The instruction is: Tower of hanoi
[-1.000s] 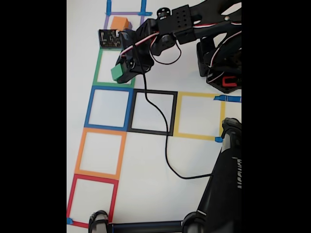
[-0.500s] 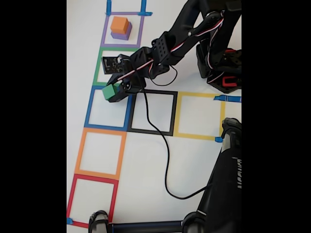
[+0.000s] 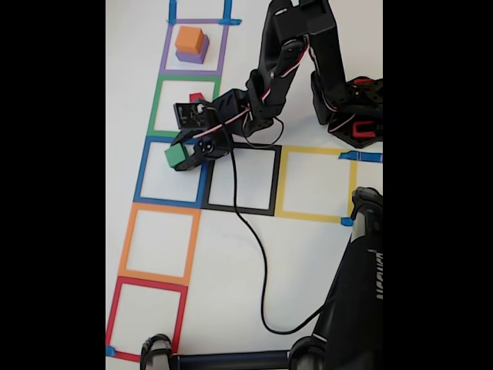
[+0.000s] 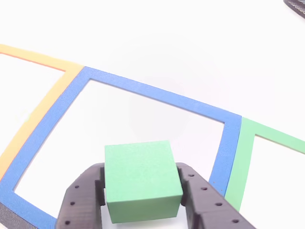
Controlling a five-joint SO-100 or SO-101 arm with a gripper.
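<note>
My gripper (image 3: pixel 182 156) is shut on the green block (image 3: pixel 177 155), which sits low over the upper right part of the blue tape square (image 3: pixel 141 173) in the fixed view. Seen close up in the other view, the green block (image 4: pixel 142 181) is clamped between the two black fingers (image 4: pixel 81 202) of the gripper (image 4: pixel 140 171), inside the blue square (image 4: pixel 157 93). Whether it touches the table I cannot tell. The orange block (image 3: pixel 189 38) is stacked on the purple block (image 3: pixel 192 55) in the purple square. A bit of the red block (image 3: pixel 196 97) shows behind the arm in the green square.
Tape squares run down the left of the fixed view: purple, green (image 3: pixel 156 108), blue, orange (image 3: pixel 127 239), red (image 3: pixel 115 312). A black square (image 3: pixel 273 181) and a yellow one (image 3: pixel 314 216) lie to the right. The arm's base (image 3: pixel 350 108) stands at upper right, and a black cable (image 3: pixel 262 262) trails across the table.
The arm has carried the green block from over the green square down the picture into the blue square and lowered it. The red block has come into sight.
</note>
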